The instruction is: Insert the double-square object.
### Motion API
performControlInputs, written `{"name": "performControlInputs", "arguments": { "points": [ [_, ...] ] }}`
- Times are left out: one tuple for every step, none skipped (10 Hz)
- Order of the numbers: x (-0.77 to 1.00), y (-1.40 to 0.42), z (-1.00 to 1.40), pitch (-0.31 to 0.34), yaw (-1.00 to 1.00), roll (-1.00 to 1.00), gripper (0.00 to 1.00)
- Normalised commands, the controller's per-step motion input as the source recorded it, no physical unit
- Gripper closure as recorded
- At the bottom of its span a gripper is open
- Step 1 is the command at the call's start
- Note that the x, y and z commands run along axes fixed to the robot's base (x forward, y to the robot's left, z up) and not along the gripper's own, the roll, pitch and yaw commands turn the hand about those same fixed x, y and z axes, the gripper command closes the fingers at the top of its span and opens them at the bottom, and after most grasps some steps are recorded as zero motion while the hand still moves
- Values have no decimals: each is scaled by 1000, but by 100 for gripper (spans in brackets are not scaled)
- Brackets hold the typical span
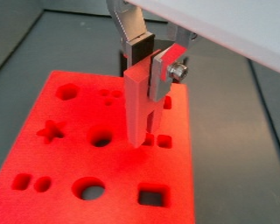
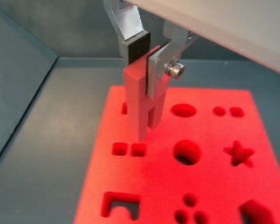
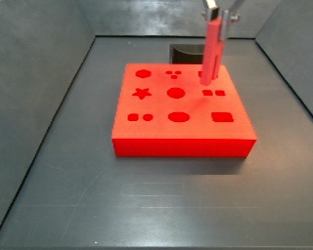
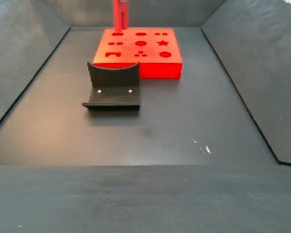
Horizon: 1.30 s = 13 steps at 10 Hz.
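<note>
My gripper (image 1: 149,63) is shut on the double-square object (image 1: 136,105), a long thin red peg held upright by its upper end. The peg's forked lower end hangs just over the red block (image 1: 60,131), close to the pair of small square holes (image 2: 129,150). I cannot tell whether the tip touches the block. Both wrist views show the gripper (image 2: 149,59) and the peg (image 2: 143,105). In a side view the peg (image 3: 213,54) stands over the block's far right part, near the two square holes (image 3: 214,94), with the gripper (image 3: 214,12) above it. It also shows in the other side view (image 4: 119,16).
The red block (image 3: 186,132) has several shaped holes: circles, a star, an oval, a square. A dark grey curved holder (image 4: 112,86) sits on the floor beside the block; it also shows in a side view (image 3: 188,52). Grey sloping walls (image 3: 55,107) ring the floor.
</note>
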Motion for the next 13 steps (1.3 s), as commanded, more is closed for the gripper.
{"name": "performControlInputs", "arguments": {
  "points": [
    [637, -103, -177, 0, -451, 196, 100],
    [577, -69, -129, 0, -480, 196, 100],
    [234, 0, 0, 0, -749, 109, 100],
    [0, 114, 0, 183, -849, 4, 100],
    [0, 74, 0, 230, -869, 0, 100],
    [-6, 54, 0, 227, -894, 0, 100],
    [-11, 0, -103, 137, -986, 0, 100],
    [0, 0, -183, 6, -1000, 0, 100],
    [0, 0, -211, 0, -1000, 0, 100],
    [0, 0, -251, 0, -1000, 0, 100],
    [0, 0, -274, 0, -1000, 0, 100],
    [0, 0, -271, 0, -1000, 0, 100],
    [0, 0, -169, 0, -1000, 0, 100]
  ]
}}
